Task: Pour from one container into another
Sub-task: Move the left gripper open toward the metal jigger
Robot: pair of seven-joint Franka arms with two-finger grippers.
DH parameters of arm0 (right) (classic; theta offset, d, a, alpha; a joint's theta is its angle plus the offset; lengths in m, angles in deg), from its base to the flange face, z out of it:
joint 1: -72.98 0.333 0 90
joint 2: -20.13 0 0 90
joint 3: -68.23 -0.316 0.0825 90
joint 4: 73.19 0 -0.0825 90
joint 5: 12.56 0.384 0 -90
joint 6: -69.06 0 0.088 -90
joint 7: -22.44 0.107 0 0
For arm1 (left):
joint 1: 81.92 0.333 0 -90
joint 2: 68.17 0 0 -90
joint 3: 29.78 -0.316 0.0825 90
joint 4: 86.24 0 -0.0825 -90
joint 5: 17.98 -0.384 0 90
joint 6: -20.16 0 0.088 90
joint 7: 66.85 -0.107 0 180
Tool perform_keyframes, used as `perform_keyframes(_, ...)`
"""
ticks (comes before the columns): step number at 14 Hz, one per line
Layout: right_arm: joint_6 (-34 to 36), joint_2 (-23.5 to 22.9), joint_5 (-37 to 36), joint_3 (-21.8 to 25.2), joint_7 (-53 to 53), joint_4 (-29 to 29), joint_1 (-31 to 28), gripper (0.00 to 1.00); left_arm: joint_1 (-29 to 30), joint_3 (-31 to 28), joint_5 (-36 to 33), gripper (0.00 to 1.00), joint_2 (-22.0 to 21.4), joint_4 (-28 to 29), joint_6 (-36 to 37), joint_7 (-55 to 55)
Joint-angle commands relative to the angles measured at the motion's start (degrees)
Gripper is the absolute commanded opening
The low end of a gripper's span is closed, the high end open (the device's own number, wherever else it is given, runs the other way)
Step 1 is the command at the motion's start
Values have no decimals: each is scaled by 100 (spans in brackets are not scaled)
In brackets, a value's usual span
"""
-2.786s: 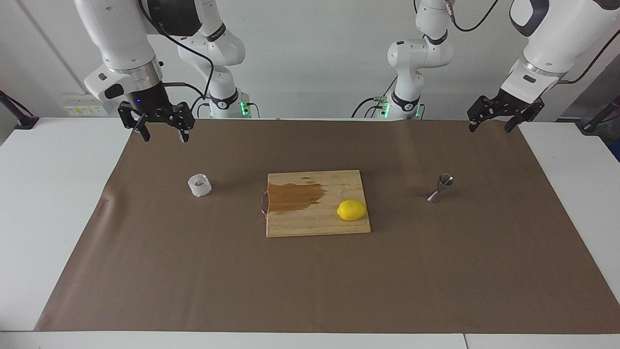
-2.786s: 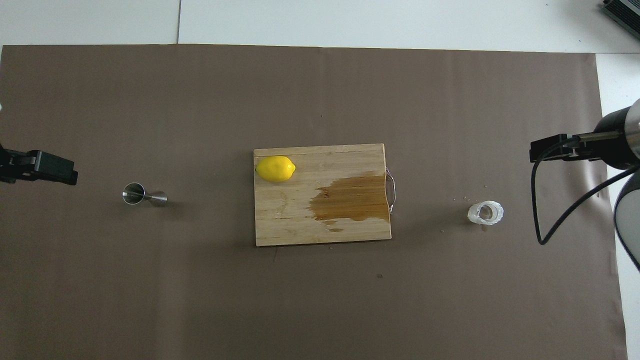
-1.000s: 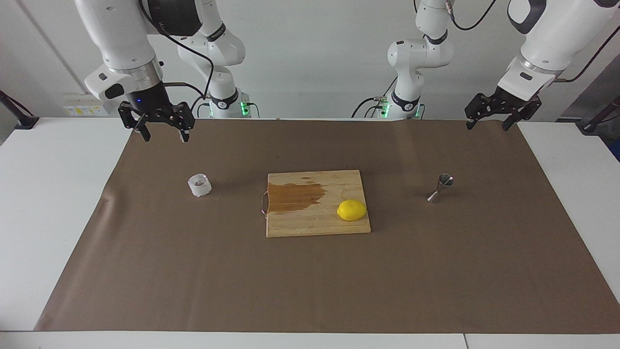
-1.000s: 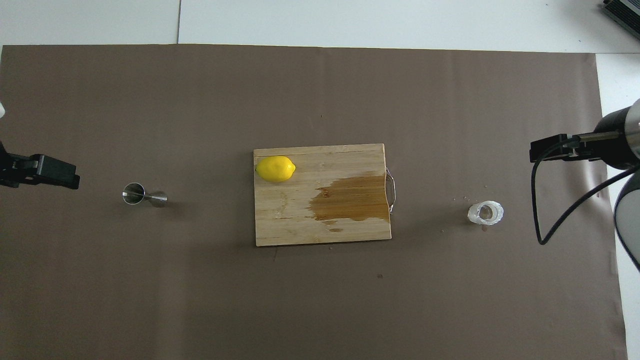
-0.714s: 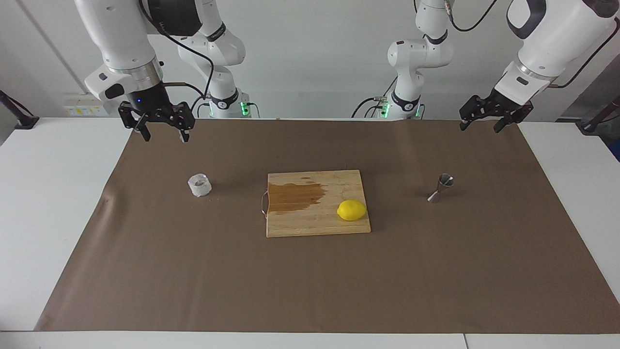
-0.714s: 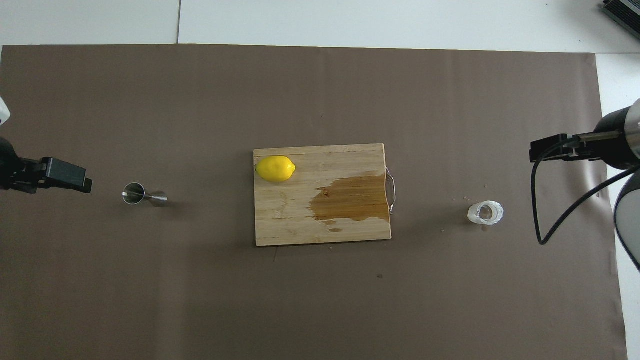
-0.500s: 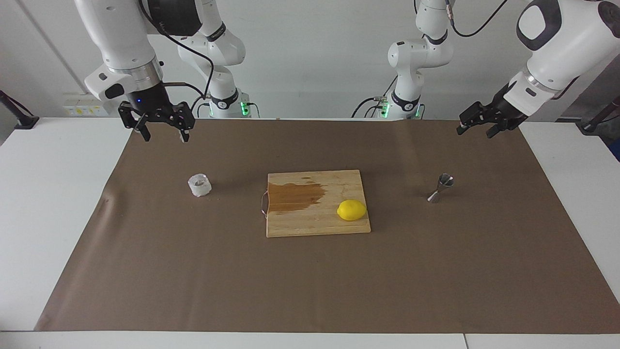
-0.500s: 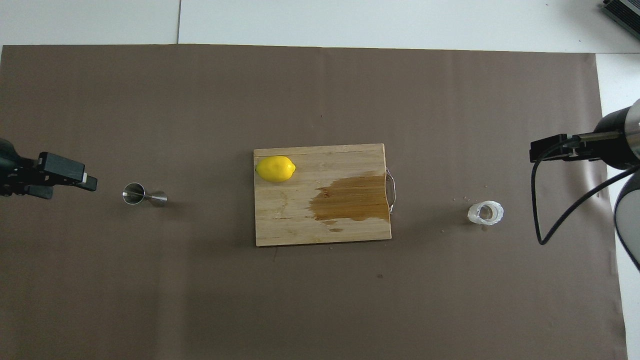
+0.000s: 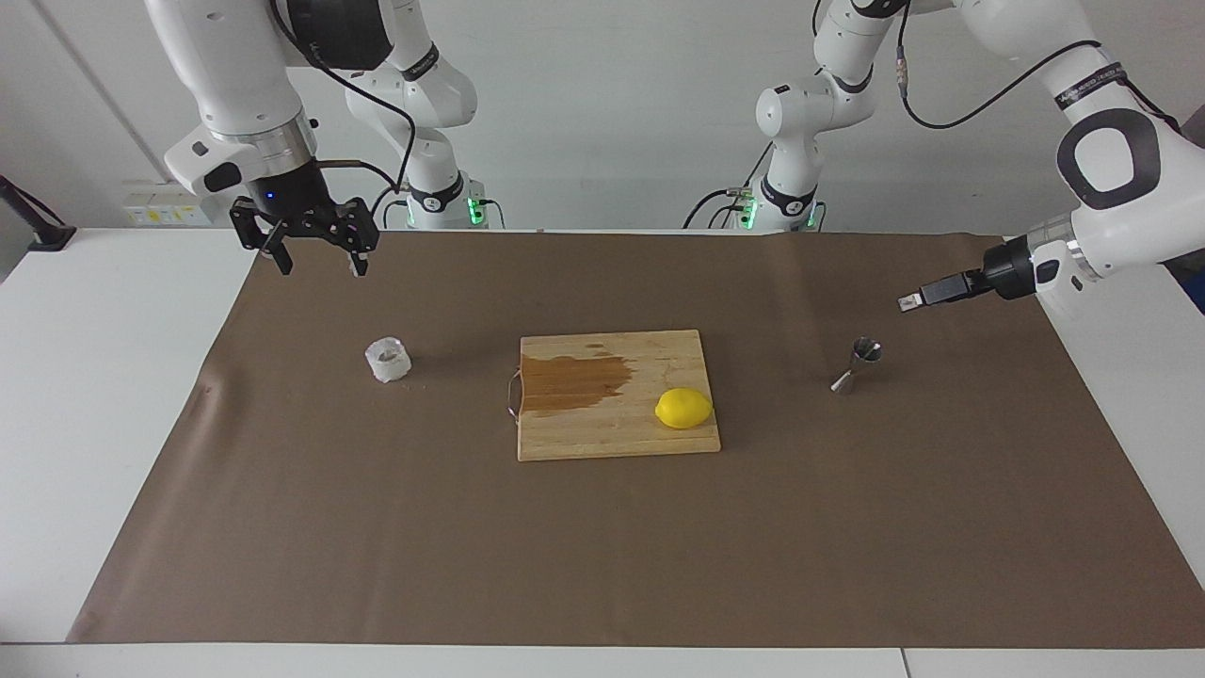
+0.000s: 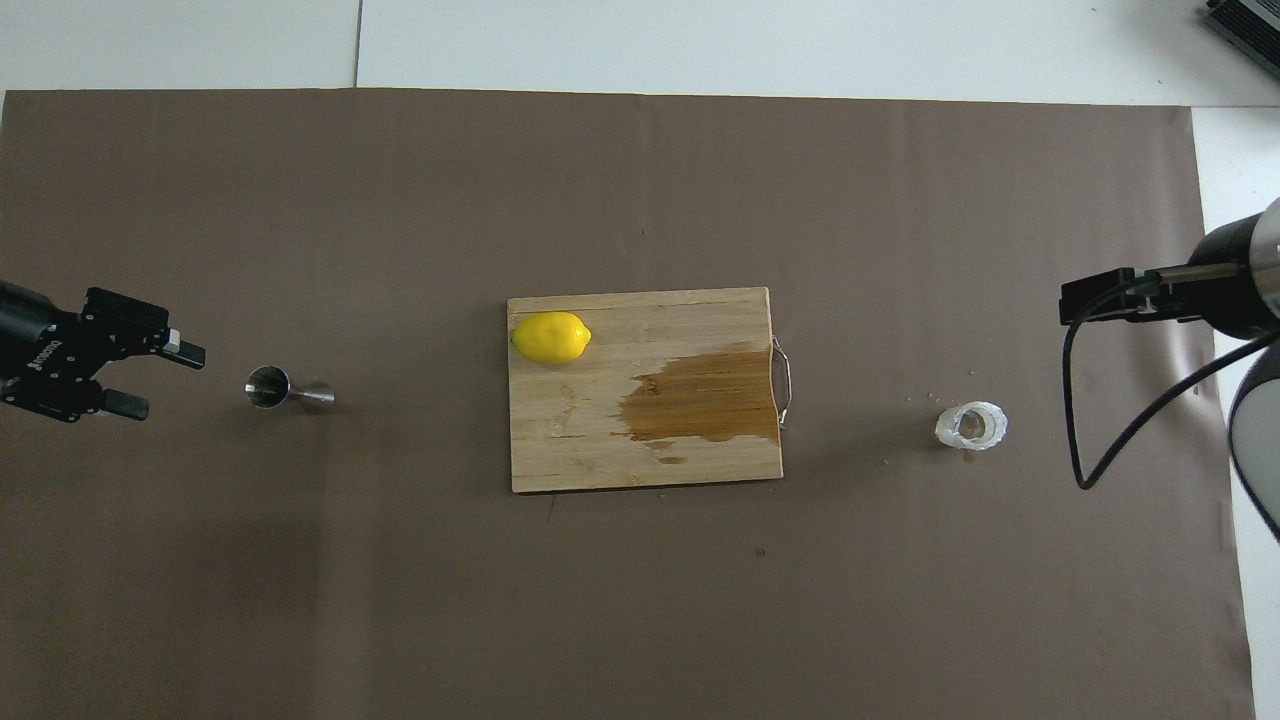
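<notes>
The clear squat glass tumbler (image 9: 388,360) stands on the brown mat toward the right arm's end; it also shows in the overhead view (image 10: 971,426). The steel jigger (image 9: 859,364) stands upright toward the left arm's end, also in the overhead view (image 10: 270,388). My left gripper (image 9: 909,302) slants down, open and empty, pointing at the jigger from the left arm's end and a short gap from it; the overhead view (image 10: 172,381) shows its fingers apart. My right gripper (image 9: 320,266) hangs open and empty, raised over the mat at the right arm's end, well apart from the tumbler.
A wooden cutting board (image 9: 574,438) with a dark wet stain and a metal handle lies mid-table between the two containers. A yellow lemon (image 9: 683,409) rests on it on the jigger's side. The brown mat (image 9: 602,565) covers the white table.
My left gripper has turned, dropped lower and moved toward the jigger. The right arm, tumbler, jigger and lemon have not moved.
</notes>
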State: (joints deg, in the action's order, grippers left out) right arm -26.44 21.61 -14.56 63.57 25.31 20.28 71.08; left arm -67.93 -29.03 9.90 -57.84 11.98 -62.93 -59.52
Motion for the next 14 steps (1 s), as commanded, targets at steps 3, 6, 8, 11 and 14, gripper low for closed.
perform_keyframes(3, 39, 106, 113, -35, -129, 110, -83, 100, 463, 83, 761, 100, 714, -118, 617, 1767)
perform_keyframes(6, 39, 106, 113, -35, -129, 110, -83, 100, 666, 118, 1201, 100, 1014, -101, 758, 2622)
perform_keyframes(8, 31, 106, 121, -35, -129, 110, -83, 100, 736, 119, 1508, 100, 1199, -66, 960, 2869)
perform_keyframes(11, 31, 106, 121, -35, -129, 110, -83, 100, 789, 136, 2141, 100, 1244, 75, 934, 3878)
perform_keyframes(14, 39, 106, 121, -35, -129, 110, -83, 100, 798, 180, 2318, 100, 1340, 110, 908, 3952)
